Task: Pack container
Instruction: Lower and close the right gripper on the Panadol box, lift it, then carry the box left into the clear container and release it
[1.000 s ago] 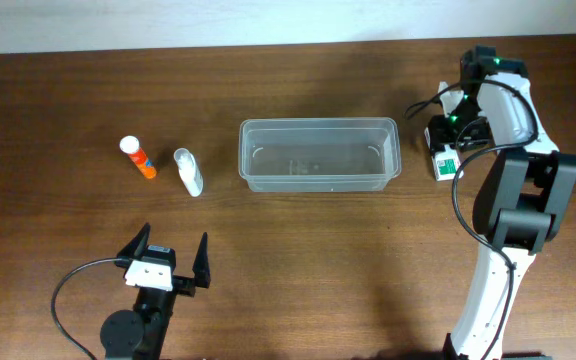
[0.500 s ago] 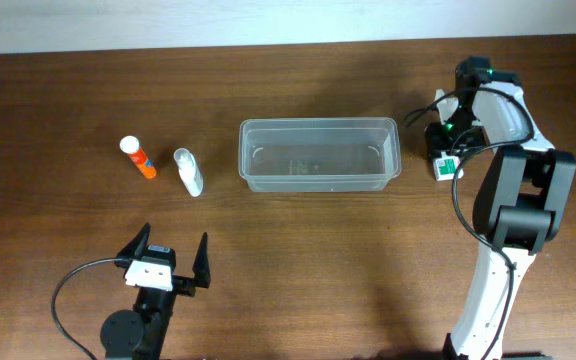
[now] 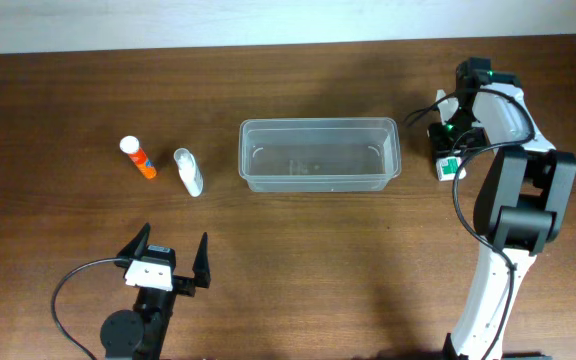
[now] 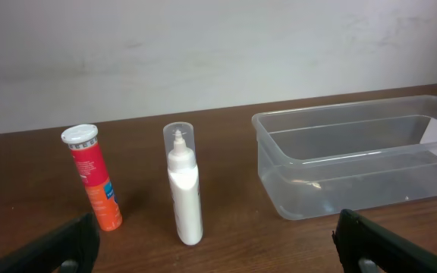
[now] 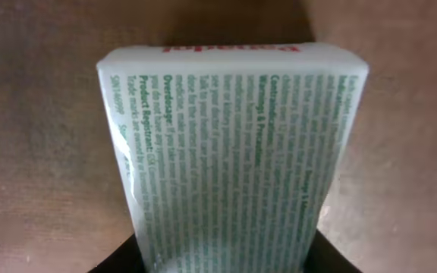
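The container (image 3: 318, 186) is a clear rectangular tub standing empty at mid-table; its near wall (image 4: 355, 189) also shows in the left wrist view. To its right a white box with green print (image 3: 452, 167) lies on the table. My right gripper (image 3: 446, 150) is over it, and in the right wrist view the box (image 5: 234, 152) fills the space between the dark fingers (image 5: 120, 258), which touch both its sides. My left gripper (image 3: 168, 262) stands wide open near the front left with nothing in it (image 4: 218, 258).
An orange tube with a white cap (image 3: 138, 157) (image 4: 93, 178) and a white bottle with a clear cap (image 3: 188, 171) (image 4: 184, 186) sit left of the container. The right arm's base (image 3: 405, 359) rises at the front right.
My right gripper's jaws have narrowed onto the white box, and the wrist shifted slightly over it. The left arm, tub, tube and bottle have not moved.
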{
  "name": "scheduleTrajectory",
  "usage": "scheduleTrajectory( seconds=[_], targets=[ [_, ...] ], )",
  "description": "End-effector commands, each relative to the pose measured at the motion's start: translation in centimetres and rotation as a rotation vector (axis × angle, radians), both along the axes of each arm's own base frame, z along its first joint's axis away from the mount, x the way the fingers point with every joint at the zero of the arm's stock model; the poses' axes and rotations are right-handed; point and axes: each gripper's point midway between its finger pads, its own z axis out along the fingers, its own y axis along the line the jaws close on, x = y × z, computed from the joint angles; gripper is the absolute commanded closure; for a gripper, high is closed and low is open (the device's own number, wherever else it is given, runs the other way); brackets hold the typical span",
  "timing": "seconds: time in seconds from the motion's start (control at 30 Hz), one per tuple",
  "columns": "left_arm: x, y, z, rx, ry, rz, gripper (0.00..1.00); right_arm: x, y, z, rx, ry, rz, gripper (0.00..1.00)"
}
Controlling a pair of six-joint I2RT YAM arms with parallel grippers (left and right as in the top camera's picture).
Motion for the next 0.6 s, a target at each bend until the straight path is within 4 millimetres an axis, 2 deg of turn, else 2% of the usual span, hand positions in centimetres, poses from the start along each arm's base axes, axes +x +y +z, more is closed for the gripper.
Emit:
scheduleTrajectory(
  seconds=[0.0,0.2,0.4,0.57],
  targets=[
    [-0.1,-0.1,0.0,0.013,-0.004,-0.011,0.01,0.9,0.3,1.2,0.004,-0.016,0.001,0.59],
    [-0.1,-0.1,0.0,0.013,-0.004,-0.011,0.00,2.0,2.0,5.0,0.110,-0.055,0.002,0.67],
    [-0.1,-0.1,-0.1,0.013,-0.003,-0.011,0.01,1.9,5.2,8.8,0.290,-0.067,0.005,0.66],
    [-0.1,-0.1,-0.1,0.013,-0.003,-0.011,0.01,1.1,7.7,12.3,0.360,-0.055,0.028,0.62]
  ],
)
